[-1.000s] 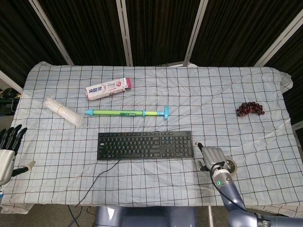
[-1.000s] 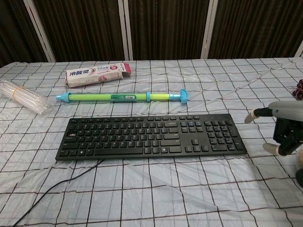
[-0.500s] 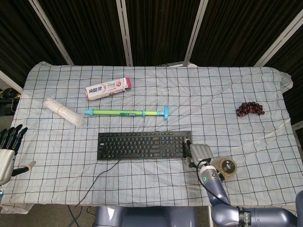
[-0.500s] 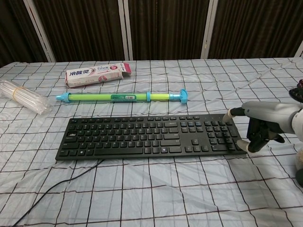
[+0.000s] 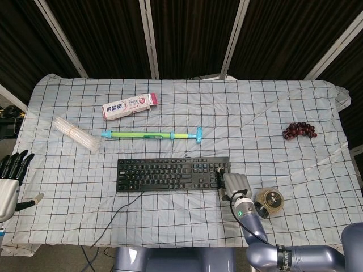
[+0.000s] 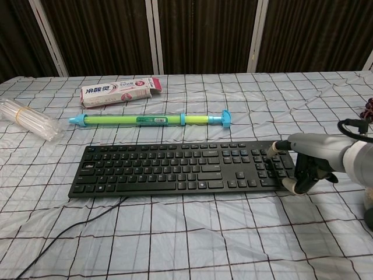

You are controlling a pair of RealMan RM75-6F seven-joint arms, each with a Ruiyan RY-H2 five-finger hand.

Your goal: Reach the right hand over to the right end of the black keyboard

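Note:
The black keyboard (image 5: 170,173) lies flat in the middle of the checked cloth, also seen in the chest view (image 6: 186,168). My right hand (image 5: 233,184) is at its right end. In the chest view the right hand (image 6: 309,160) straddles that end, one fingertip (image 6: 278,146) resting by the far corner and another (image 6: 289,185) by the near corner, with the fingers apart and holding nothing. My left hand (image 5: 10,180) hangs at the table's left edge, fingers spread and empty, far from the keyboard.
A green and blue rod (image 5: 152,135) lies just behind the keyboard. A toothpaste box (image 5: 129,106) and a bundle of clear straws (image 5: 75,134) sit at the back left. Dark grapes (image 5: 299,131) lie far right. A round container (image 5: 269,200) stands beside my right hand. The keyboard cable (image 5: 116,212) trails to the front edge.
My right hand has moved left from beside the round container onto the keyboard's right end. The left hand has stayed put.

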